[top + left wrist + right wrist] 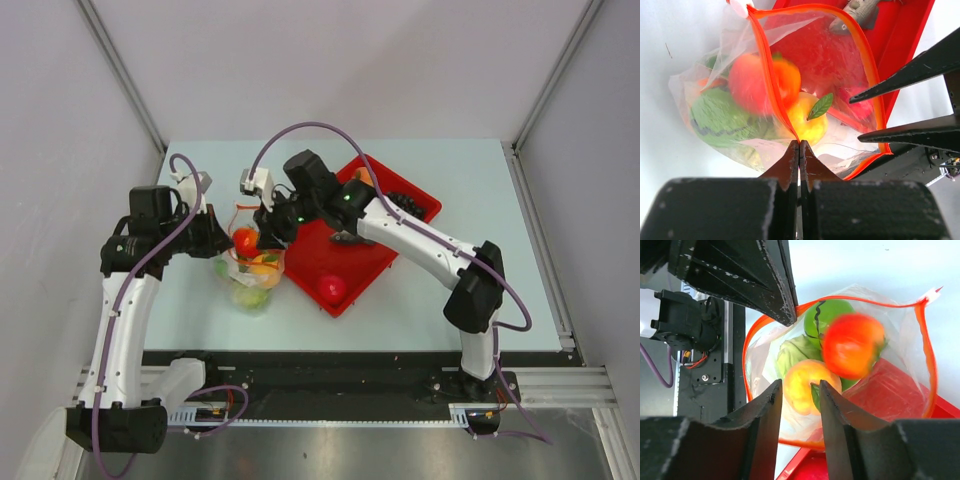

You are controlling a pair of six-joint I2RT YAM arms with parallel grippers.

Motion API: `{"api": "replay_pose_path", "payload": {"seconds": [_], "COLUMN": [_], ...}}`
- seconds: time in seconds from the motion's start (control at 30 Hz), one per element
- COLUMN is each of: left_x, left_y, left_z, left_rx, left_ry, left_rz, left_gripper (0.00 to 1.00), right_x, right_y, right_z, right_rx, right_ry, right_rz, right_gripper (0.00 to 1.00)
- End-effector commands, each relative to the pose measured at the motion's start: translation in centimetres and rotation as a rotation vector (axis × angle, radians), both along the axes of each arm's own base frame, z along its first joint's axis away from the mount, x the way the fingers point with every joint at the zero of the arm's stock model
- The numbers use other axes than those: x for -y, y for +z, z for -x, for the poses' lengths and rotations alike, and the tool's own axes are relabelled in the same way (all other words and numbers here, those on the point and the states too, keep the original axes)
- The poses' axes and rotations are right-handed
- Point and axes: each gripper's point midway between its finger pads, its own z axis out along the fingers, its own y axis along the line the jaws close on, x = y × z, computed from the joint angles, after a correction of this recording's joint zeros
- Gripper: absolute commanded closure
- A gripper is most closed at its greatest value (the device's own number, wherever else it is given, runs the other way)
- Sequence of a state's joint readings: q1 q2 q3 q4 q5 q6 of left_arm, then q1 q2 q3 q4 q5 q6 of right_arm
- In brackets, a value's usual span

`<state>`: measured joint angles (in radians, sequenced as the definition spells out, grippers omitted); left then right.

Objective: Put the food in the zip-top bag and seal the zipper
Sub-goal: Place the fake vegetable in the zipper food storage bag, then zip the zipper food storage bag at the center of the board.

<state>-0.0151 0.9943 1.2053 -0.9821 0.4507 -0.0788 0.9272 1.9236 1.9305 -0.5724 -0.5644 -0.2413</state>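
The clear zip-top bag lies open left of the red tray. My left gripper is shut on its orange-red zipper strip and holds the mouth open; it also shows in the top view. The white slider tab sits at the far end. Inside lie a peach, a striped green melon and a cabbage. A blurred red-orange fruit is in the bag's mouth. My right gripper is open and empty just above the mouth, over the peach.
The red tray stands right of the bag, touching it. On it are a red tomato, a grey fish, a dark item and an orange piece. Both arms crowd over the bag.
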Motion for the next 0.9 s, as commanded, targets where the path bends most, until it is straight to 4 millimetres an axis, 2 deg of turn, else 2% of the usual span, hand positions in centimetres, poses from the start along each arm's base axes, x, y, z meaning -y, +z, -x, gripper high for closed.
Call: {"api": "replay_pose_path", "payload": {"seconds": [0.0,0.07,0.1,0.23,0.3,0.37,0.4,0.5,0.53,0.67,0.77,0.87], "left_x": [0.5,0.5,0.5,0.6,0.7,0.6,0.6,0.9,1.1,1.8,2.0,2.4], "left_y": [0.9,1.0,1.2,1.3,0.9,0.8,0.9,1.6,1.8,2.4,2.4,2.3], "left_z": [0.3,0.4,0.5,1.3,1.7,2.0,2.0,2.4,2.5,3.0,2.9,2.7], "left_rx": [0.041,0.042,0.052,0.074,0.064,0.066,0.073,0.105,0.112,0.119,0.127,0.122], "left_ry": [-0.020,-0.027,-0.026,-0.036,-0.039,-0.038,-0.038,-0.052,-0.058,-0.103,-0.108,-0.116], "left_rz": [0.022,0.025,0.024,0.027,0.027,0.027,0.026,0.041,0.046,0.075,0.075,0.085], "left_gripper": [1.00,1.00,1.00,1.00,1.00,1.00,1.00,1.00,1.00,1.00,1.00,1.00], "right_x": [-0.8,-0.7,-0.5,0.7,1.6,2.2,2.6,2.6,2.4,2.0,1.5,1.0], "right_y": [1.1,1.7,2.3,5.1,6.5,6.9,6.8,5.3,4.0,0.9,0.1,0.0], "right_z": [-0.6,-1.2,-1.8,-2.4,-3.5,-5.1,-6.3,-7.4,-7.8,-8.3,-7.7,-6.8], "right_rx": [0.044,0.042,0.046,0.068,0.080,0.102,0.122,0.102,0.089,0.066,-0.001,-0.031], "right_ry": [-0.014,-0.065,-0.104,-0.165,-0.211,-0.269,-0.317,-0.328,-0.332,-0.323,-0.258,-0.197], "right_rz": [-0.023,-0.029,-0.037,-0.087,-0.125,-0.135,-0.129,-0.098,-0.073,-0.014,-0.026,-0.040], "right_gripper": [0.49,0.36,0.21,0.13,0.12,0.09,0.01,0.00,0.00,0.00,0.04,0.12]}}
